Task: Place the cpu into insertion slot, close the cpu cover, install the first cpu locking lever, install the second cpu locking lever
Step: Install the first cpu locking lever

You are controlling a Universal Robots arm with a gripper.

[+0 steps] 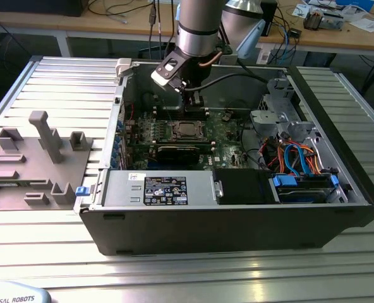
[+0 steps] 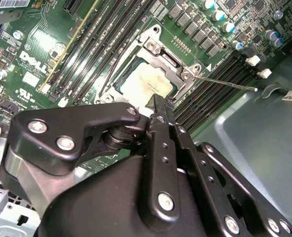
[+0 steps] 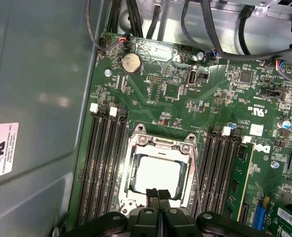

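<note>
The gripper [image 3: 158,194] hangs at the edge of the insertion slot [image 3: 131,187], its jaws pressed together with nothing between them; the cpu [image 3: 157,173] lies flat inside this slot; the cpu cover [image 3: 158,143] lies down around it. A thin lever [image 2: 225,82] sticks out sideways from the slot.

The silver arm [image 1: 198,28] reaches straight down from up high. Its black pincer [image 3: 158,194] points down. The two fingers [image 3: 152,193] are pressed tight together, with nothing between them.
</note>
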